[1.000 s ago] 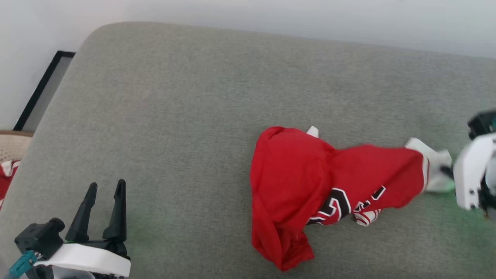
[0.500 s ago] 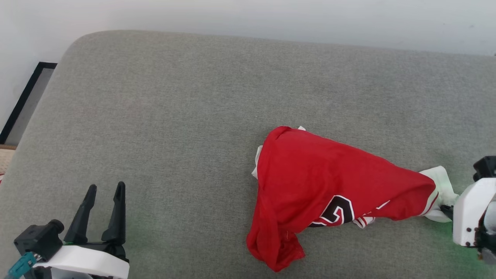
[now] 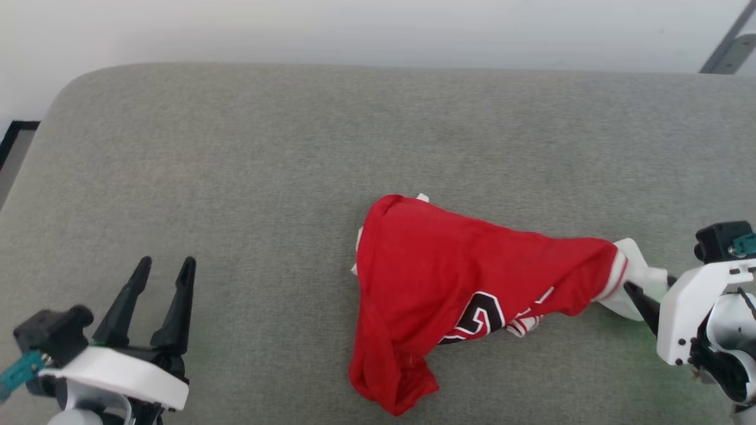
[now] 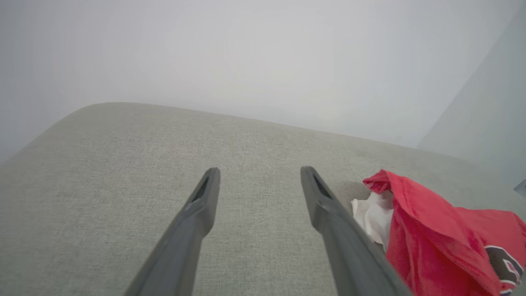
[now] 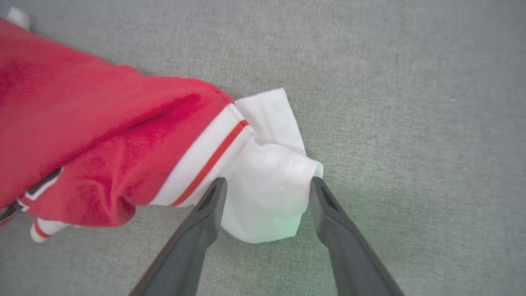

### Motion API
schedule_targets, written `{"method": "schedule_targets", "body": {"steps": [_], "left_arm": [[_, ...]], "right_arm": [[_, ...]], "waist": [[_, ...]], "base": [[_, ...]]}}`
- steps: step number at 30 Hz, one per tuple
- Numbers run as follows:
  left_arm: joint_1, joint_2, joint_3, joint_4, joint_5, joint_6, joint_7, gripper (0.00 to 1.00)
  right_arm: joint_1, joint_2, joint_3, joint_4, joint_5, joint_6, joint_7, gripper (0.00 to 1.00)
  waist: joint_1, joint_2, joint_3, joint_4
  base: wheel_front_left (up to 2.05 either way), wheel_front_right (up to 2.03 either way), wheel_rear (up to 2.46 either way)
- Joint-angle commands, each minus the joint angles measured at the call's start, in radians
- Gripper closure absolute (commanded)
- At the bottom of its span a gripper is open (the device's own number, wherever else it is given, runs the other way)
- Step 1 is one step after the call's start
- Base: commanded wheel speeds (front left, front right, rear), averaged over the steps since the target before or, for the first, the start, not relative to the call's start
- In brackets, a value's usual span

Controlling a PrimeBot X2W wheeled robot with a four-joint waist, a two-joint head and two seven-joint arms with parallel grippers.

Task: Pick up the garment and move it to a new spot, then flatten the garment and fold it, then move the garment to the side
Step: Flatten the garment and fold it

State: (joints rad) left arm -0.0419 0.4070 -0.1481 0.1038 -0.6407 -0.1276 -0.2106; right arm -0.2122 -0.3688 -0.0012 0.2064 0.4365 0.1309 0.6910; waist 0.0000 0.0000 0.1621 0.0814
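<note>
The garment [image 3: 449,277], a red jersey with white sleeves and black numerals, lies crumpled on the grey cushion [image 3: 236,147], right of centre. My right gripper [image 3: 649,286] is at the garment's right end, low over the cushion. In the right wrist view the right gripper [image 5: 268,181] is open, and a bunched white sleeve [image 5: 267,193] of the garment [image 5: 102,135] lies between its fingers. My left gripper [image 3: 167,261] hovers open at the lower left, well away from the cloth. Between the spread fingers of the left gripper [image 4: 259,170] is bare cushion, with the garment [image 4: 431,234] to their right.
The cushion's rounded far-left corner [image 3: 71,88] meets a pale wall [image 3: 354,29]. A dark frame edge [image 3: 12,133] shows beyond the cushion's left side, and a grey metal bar [image 3: 729,44] stands at the top right. Bare cushion stretches left of and behind the garment.
My right gripper has opened, letting go of the white sleeve, and the garment's right end has settled onto the cushion. The head camera has shifted. The left gripper stays open.
</note>
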Motion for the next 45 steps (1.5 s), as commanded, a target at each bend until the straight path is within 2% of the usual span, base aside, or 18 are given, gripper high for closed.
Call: {"method": "schedule_targets", "body": {"steps": [1,11,16,23,30,41,42,43,44,45], "left_arm": [[-0.023,0.017,-0.012,-0.020,-0.028,-0.003,0.031,0.00],[-0.063,0.091,-0.057,-0.138,-0.104,0.010,0.252,0.00],[-0.073,0.105,-0.100,-0.198,-0.119,0.031,0.366,0.00],[-0.090,0.105,-0.158,-0.251,-0.127,0.054,0.481,0.00],[-0.130,0.114,-0.222,-0.272,-0.113,0.085,0.615,0.00],[-0.203,0.131,-0.305,-0.185,-0.050,0.139,0.784,0.00],[-0.206,0.132,-0.312,-0.179,-0.046,0.140,0.794,0.04],[-0.212,0.133,-0.318,-0.173,-0.041,0.141,0.803,0.29],[-0.217,0.138,-0.325,-0.166,-0.034,0.140,0.812,0.64],[-0.222,0.140,-0.331,-0.161,-0.031,0.135,0.818,0.84]], "right_arm": [[0.016,0.018,-0.008,-0.035,-0.019,0.000,-0.033,0.00],[0.034,0.107,-0.022,-0.143,-0.100,0.000,-0.245,0.00],[0.023,0.154,-0.005,-0.164,-0.147,0.000,-0.410,0.00],[0.014,0.210,0.017,-0.129,-0.196,0.000,-0.561,0.00],[0.011,0.247,0.054,-0.079,-0.208,0.000,-0.620,0.00],[-0.002,0.279,0.085,-0.024,-0.196,0.000,-0.662,0.00],[-0.002,0.281,0.086,-0.021,-0.196,0.000,-0.665,0.00],[-0.003,0.282,0.086,-0.019,-0.196,0.000,-0.668,0.00],[-0.003,0.284,0.087,-0.016,-0.194,0.000,-0.667,0.00],[-0.004,0.285,0.088,-0.013,-0.192,0.000,-0.668,0.00]], "waist": [[0.0000,0.0000,-0.010,-0.022],[0.0000,0.0000,-0.024,-0.112],[0.0000,0.0000,-0.017,-0.159],[0.0000,0.0000,-0.001,-0.209],[0.0000,0.0000,0.023,-0.256],[0.0000,0.0000,0.067,-0.300],[0.0000,0.0000,0.069,-0.301],[0.0000,0.0000,0.071,-0.301],[0.0000,0.0000,0.073,-0.301],[0.0000,0.0000,0.074,-0.301]], "base": [[0.00,0.00,0.00],[0.00,0.00,0.00],[0.00,0.00,0.00],[0.00,0.00,0.00],[0.00,0.00,0.00],[0.00,0.00,0.00],[0.00,0.00,0.00],[0.00,0.00,0.00],[0.00,0.00,0.00],[0.00,0.00,0.00]]}}
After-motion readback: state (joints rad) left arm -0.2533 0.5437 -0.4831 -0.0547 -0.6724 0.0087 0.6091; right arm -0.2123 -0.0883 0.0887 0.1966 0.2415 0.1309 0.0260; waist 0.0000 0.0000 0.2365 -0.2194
